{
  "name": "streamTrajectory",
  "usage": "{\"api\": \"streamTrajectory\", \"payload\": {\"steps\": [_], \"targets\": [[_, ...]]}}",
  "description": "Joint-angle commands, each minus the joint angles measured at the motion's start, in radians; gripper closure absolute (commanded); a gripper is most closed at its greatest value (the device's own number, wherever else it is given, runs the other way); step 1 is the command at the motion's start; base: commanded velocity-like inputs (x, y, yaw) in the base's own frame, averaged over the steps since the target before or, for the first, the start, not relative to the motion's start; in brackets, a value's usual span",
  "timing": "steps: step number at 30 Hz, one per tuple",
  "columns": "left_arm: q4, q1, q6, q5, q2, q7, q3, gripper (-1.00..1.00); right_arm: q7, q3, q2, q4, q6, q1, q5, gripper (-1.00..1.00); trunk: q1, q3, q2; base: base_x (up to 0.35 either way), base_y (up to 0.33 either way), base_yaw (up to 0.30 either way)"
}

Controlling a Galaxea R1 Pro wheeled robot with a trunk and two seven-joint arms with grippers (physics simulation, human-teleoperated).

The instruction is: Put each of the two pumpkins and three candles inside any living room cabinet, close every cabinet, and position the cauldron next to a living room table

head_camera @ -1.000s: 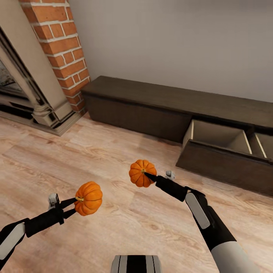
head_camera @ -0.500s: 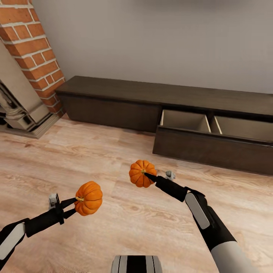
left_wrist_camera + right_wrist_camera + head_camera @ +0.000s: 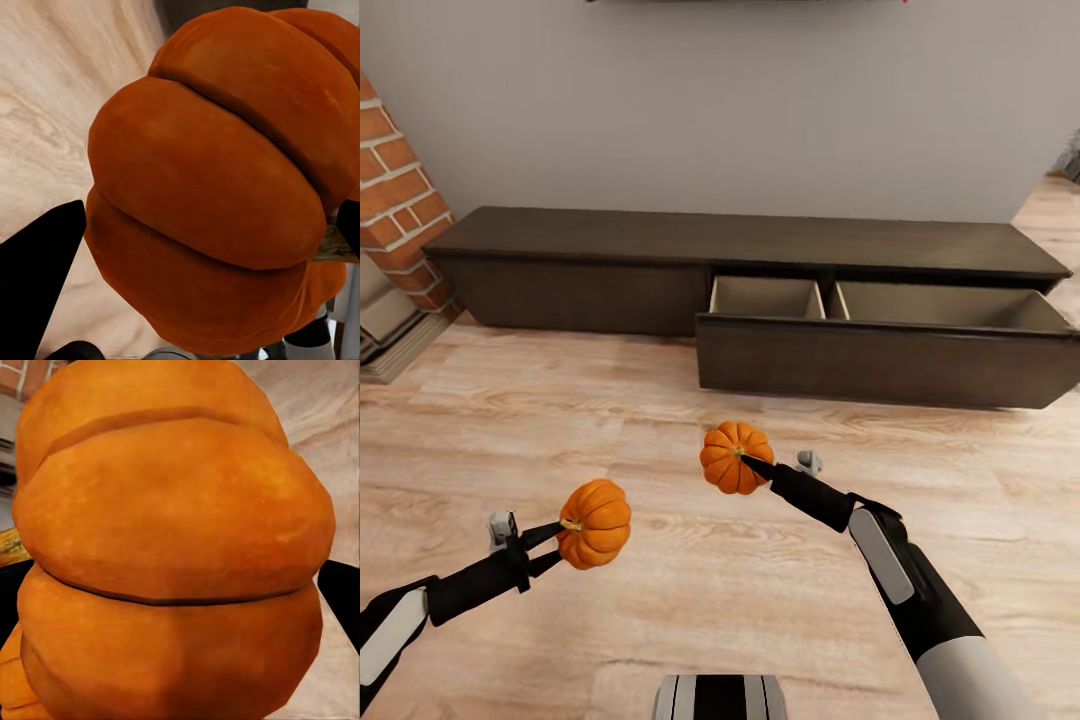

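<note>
Two orange pumpkins are up off the wood floor (image 3: 660, 600), the left pumpkin (image 3: 594, 522) gripped around its body by the left end effector (image 3: 560, 527) and the right pumpkin (image 3: 735, 457) clamped the same way by the right end effector (image 3: 750, 462). Ahead of both end effectors, well apart from them, the long dark cabinet (image 3: 590, 260) stands against the pale wall with its right-hand drawer (image 3: 880, 350) pulled out, showing two beige compartments. Beyond the left end effector, off to its side, rises the red brick chimney (image 3: 395, 200).
</note>
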Motion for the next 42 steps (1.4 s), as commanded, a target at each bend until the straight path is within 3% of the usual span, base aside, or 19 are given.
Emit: {"api": "streamTrajectory", "payload": {"steps": [1, 6, 14, 32, 42], "targets": [[0.000, 0.000, 0.009, 0.012, 0.001, 0.000, -0.001, 1.00, -0.001, 0.001, 0.000, -0.001, 0.006, -0.001, -0.014, 1.00, -0.001, 0.000, 0.000, -0.209, -0.225, -0.282], [0.002, 0.000, 0.009, 0.013, 0.002, 0.000, -0.001, 1.00, -0.001, 0.001, 0.000, 0.000, 0.006, -0.001, -0.015, 1.00, -0.001, 0.002, 0.000, -0.110, -0.125, -0.282], [0.002, 0.000, 0.009, 0.011, 0.001, 0.003, 0.000, 1.00, -0.001, 0.000, -0.002, 0.000, 0.005, -0.001, -0.015, 1.00, -0.004, 0.037, 0.002, -0.007, -0.008, -0.259], [-0.004, 0.000, 0.008, 0.011, -0.006, 0.004, -0.002, 1.00, -0.002, -0.004, 0.000, 0.001, 0.006, -0.001, -0.017, 1.00, -0.012, 0.107, 0.006, 0.000, 0.000, -0.014], [-0.004, 0.000, 0.008, 0.011, -0.006, 0.004, -0.002, 1.00, -0.006, -0.006, -0.002, -0.001, 0.008, -0.001, -0.070, 1.00, -0.017, 0.140, 0.008, 0.000, 0.000, -0.180]]}}
